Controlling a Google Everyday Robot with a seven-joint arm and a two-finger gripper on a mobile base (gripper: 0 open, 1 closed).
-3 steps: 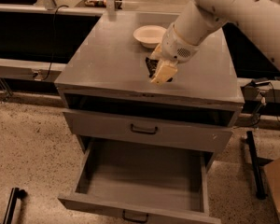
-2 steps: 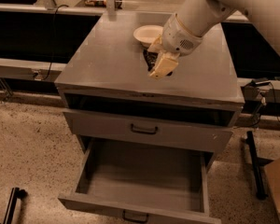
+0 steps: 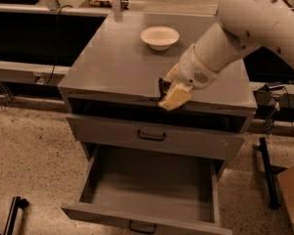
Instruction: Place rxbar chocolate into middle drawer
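Entry, camera view. My gripper (image 3: 167,96) sits at the front edge of the grey cabinet top (image 3: 117,62), right of centre, with the white arm (image 3: 245,28) coming down to it from the upper right.

Jaws: the pale fingers (image 3: 174,98) are drawn close together around a thin dark piece that sticks out on their left side. I read that as the rxbar chocolate (image 3: 161,87). It is pinched in the grip, just above the cabinet's front lip and over the dark open slot (image 3: 127,111) under the top. I cannot make out any print on the wrapper.

Containers:
- middle drawer (image 3: 112,214), lowest of the stack: pulled well out toward the camera. Only its grey floor and walls show inside. It lies below the gripper and well apart from it.
- upper drawer (image 3: 196,143), just above it: pushed in, dark handle (image 3: 152,137) on its front, contents hidden.
- white bowl (image 3: 159,43): upright at the back of the cabinet top, well apart from the gripper. Only its pale inside shows.
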